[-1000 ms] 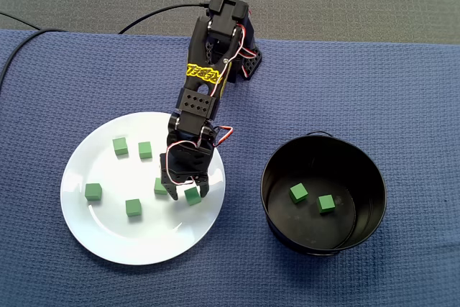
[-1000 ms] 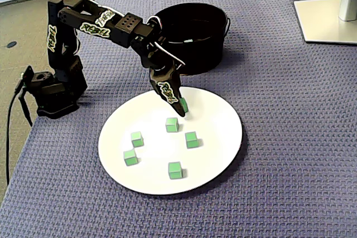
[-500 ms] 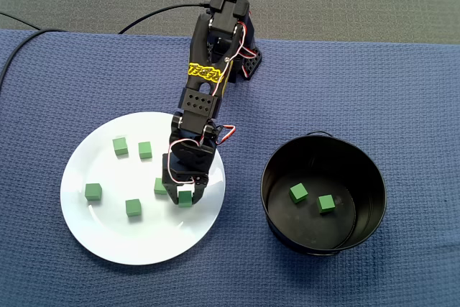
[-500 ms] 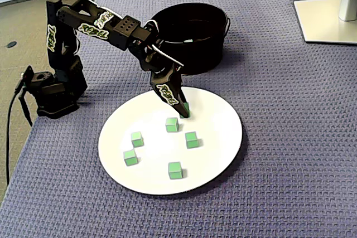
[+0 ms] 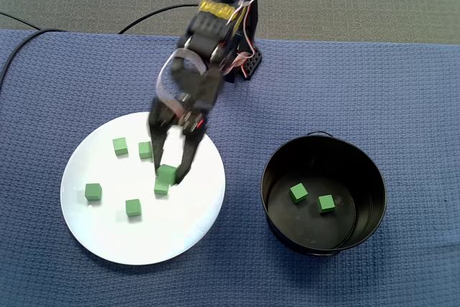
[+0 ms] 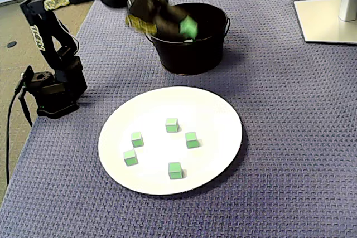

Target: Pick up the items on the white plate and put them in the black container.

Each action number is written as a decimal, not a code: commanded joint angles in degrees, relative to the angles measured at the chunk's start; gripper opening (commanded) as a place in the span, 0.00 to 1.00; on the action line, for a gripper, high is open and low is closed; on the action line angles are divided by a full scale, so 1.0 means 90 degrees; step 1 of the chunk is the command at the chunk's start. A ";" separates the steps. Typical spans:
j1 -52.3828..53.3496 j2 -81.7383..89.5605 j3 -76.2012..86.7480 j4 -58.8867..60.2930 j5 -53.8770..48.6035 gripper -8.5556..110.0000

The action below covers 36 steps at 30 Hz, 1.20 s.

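My gripper [image 5: 167, 174] is pinched narrow on one green cube [image 6: 188, 26] and holds it high over the white plate [image 5: 108, 231]. I judge the height is there so the cube clears the black container's [image 5: 269, 177] rim. Five cubes lie on the plate, set apart from each other. Two sit inside the container, and one is in my grip.
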State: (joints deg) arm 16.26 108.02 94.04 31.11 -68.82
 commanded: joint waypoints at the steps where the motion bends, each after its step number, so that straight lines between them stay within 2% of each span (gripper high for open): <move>1: -0.1113 0.1367 -0.0205 -0.1309 0.0693 0.07; 4: -0.2324 0.1738 0.0010 -0.2363 0.0586 0.07; 9: -0.4482 0.1709 0.0596 -0.2813 -0.0645 0.07; 14: -0.5342 0.0869 0.1543 -0.3613 -0.0889 0.07; 18: -0.5479 0.0244 0.2500 -0.4424 -0.1006 0.07; 27: -0.4785 -0.0576 0.3457 -0.4346 -0.0313 0.07; 30: -0.4600 -0.0684 0.3486 -0.4141 0.0107 0.17; 36: -0.4580 -0.0713 0.3760 -0.4102 0.0146 0.21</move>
State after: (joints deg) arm -25.75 101.25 127.53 -5.89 -68.03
